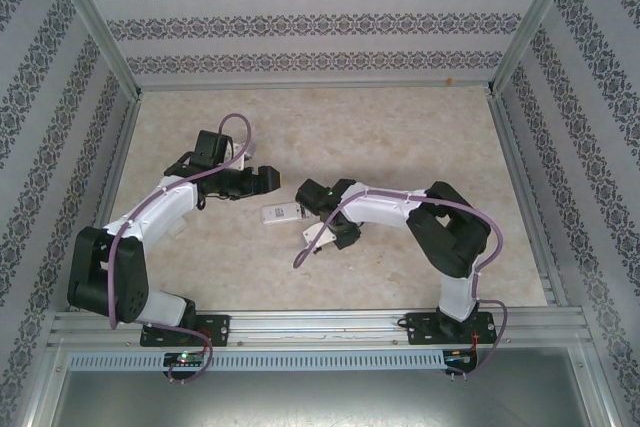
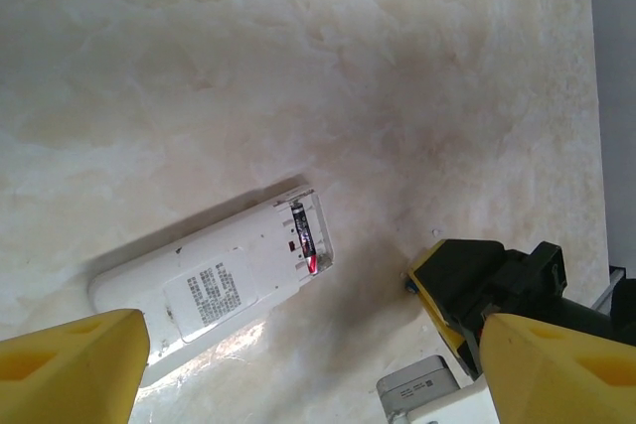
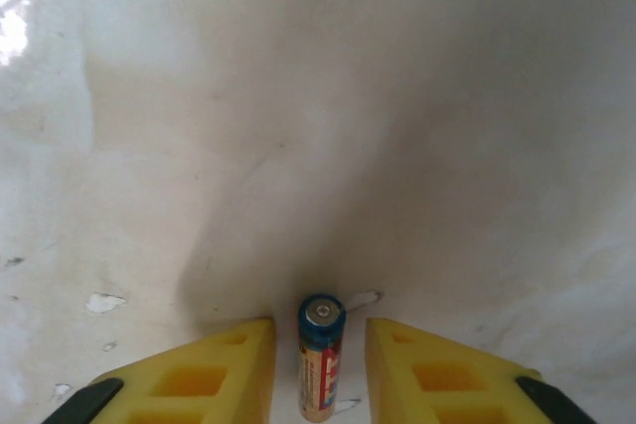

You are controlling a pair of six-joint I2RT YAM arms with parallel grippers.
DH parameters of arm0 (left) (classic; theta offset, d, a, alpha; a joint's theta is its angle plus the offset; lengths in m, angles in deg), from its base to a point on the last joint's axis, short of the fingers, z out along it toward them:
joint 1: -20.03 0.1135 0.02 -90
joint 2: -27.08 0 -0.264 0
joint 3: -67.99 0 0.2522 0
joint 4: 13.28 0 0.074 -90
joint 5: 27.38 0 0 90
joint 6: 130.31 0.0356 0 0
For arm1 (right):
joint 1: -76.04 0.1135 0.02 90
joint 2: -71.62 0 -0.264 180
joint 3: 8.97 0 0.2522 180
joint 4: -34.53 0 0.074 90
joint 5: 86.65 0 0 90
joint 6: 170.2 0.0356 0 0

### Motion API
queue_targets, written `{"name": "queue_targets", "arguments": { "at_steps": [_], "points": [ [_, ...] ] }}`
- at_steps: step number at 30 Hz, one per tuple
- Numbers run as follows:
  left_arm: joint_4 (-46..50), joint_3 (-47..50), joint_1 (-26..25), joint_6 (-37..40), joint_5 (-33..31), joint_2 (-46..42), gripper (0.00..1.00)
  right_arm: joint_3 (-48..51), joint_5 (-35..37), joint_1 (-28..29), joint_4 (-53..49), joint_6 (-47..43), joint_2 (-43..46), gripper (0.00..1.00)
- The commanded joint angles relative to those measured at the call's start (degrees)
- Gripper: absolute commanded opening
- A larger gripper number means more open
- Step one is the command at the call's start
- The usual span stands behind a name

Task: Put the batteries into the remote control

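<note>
Left wrist: remote (image 2: 204, 290) bay (image 2: 324, 237), perhaps one battery (image 2: 303, 235) inside; left gripper (image 2: 313, 340), right gripper (image 3: 318, 330) unclenched.

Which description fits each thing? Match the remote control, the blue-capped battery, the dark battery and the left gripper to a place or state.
Things
1. remote control
2. blue-capped battery
3. dark battery
4. left gripper

Descriptions
A. inside the right gripper, touching neither finger
B. wide open, holding nothing
C. white, lying back up, compartment uncovered
D. lying in the open compartment

Pairs: 1-C, 2-A, 3-D, 4-B
</note>
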Motion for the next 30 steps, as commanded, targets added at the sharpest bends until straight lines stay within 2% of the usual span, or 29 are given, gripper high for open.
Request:
{"name": "queue_targets", "arguments": {
  "at_steps": [1, 3, 5, 9, 11, 14, 16, 18, 20, 22, 24, 30],
  "points": [
    [1.25, -0.28, -0.87, 2.81, 2.14, 0.29, 0.87, -1.55, 4.45, 1.24, 0.53, 4.24, 0.60, 0.33],
    [1.99, -0.41, -0.85, 3.31, 2.40, 0.02, 0.88, -2.87, 4.67, 2.24, -1.14, 9.84, 3.15, 0.35],
    [2.39, -0.27, -0.81, 3.74, 2.62, -0.52, 0.88, -4.80, 4.45, 3.49, -2.08, 20.33, 6.18, 0.38],
    [2.11, 1.10, -0.86, 4.19, 2.19, -2.64, 0.88, -10.86, 2.21, 2.74, -4.87, 59.94, 9.65, 0.38],
    [1.19, 2.11, -0.82, 3.42, 2.42, -3.39, 0.88, -10.17, 0.01, 1.46, -3.70, 79.18, 11.42, 0.38],
    [-0.45, 3.14, -0.80, 1.59, 3.40, -3.77, 0.88, -7.78, 0.36, -1.62, -4.76, 109.81, 13.16, 0.35],
    [-1.03, 3.27, -0.85, 0.88, 3.93, -3.81, 0.89, -4.98, -6.03, -5.53, -7.27, 127.51, 13.22, 0.28],
    [-1.40, 3.33, -0.76, 0.95, 4.03, -3.60, 0.89, 0.43, -11.13, -7.09, -3.67, 139.04, 14.09, 0.24],
    [-1.29, 3.20, -0.82, 1.17, 3.92, -3.39, 0.89, 5.09, -12.89, -7.42, 1.92, 145.16, 15.13, 0.28],
    [-0.49, 2.69, -0.78, 1.55, 3.95, -3.25, 0.90, 7.47, -14.14, -7.83, 5.44, 147.41, 15.33, 0.32],
    [-0.16, 2.76, -0.79, 1.57, 3.82, -3.69, 0.90, 7.92, -13.90, -8.07, 5.35, 148.75, 14.90, 0.35],
    [-1.09, 3.94, -0.78, 0.26, 3.66, -4.67, 0.90, 7.18, -15.71, -10.08, 6.07, 148.54, 10.66, 0.34]
  ]
}}
